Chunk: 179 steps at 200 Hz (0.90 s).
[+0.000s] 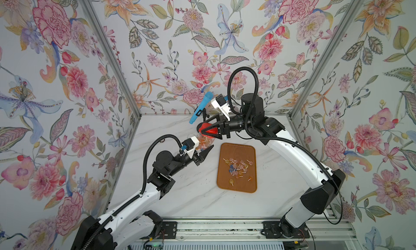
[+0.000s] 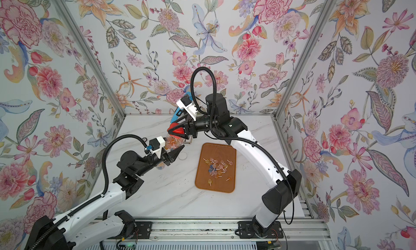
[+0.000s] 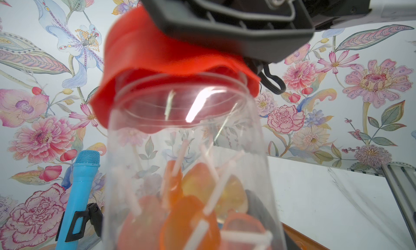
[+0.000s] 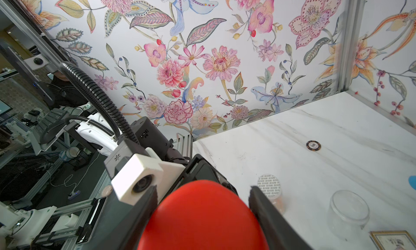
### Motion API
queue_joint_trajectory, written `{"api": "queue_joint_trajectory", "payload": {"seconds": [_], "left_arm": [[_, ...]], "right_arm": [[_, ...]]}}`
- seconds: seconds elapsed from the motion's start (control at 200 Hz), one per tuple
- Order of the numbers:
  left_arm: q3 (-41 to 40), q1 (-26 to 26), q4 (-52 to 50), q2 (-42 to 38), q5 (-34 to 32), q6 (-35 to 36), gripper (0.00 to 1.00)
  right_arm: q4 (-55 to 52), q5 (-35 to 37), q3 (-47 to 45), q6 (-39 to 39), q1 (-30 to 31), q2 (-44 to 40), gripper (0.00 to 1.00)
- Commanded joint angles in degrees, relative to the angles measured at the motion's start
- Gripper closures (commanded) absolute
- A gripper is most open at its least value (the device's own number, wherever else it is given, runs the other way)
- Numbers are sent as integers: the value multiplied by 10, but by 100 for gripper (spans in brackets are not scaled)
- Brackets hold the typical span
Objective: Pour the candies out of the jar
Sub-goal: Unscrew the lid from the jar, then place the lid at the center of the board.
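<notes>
The jar point(image 1: 203, 143) of candies point(image 3: 180, 192) was squeezed by the left gripper point(image 1: 203, 148), probably so the right gripper point(image 1: 200, 128), pinching the red lid point(image 1: 210, 130), could twist it.

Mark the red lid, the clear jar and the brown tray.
red lid point(image 1: 210, 131), in a top view, on its side.
clear jar point(image 3: 186, 147), left wrist view, on its transparent wall.
brown tray point(image 1: 238, 150), in a top view, on its bare far end.
</notes>
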Motion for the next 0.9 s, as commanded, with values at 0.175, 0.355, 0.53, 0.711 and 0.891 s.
{"api": "queue_joint_trajectory", "payload": {"seconds": [0.175,0.355,0.53,0.711,0.891], "left_arm": [[-4,4,16,21,12,17,100],[-29,4,21,-2,-15,9,100],[-100,7,29,-58,-115,-2,100],[-154,17,10,-126,-212,-8,100],[-184,51,4,-164,-255,-21,100]], "right_arm": [[-1,-19,24,22,-5,4,50],[-1,65,2,-5,-10,-11,53],[1,184,-64,-40,-6,-29,54],[55,288,-178,-56,28,-38,53],[212,378,-332,-14,67,-26,53]]}}
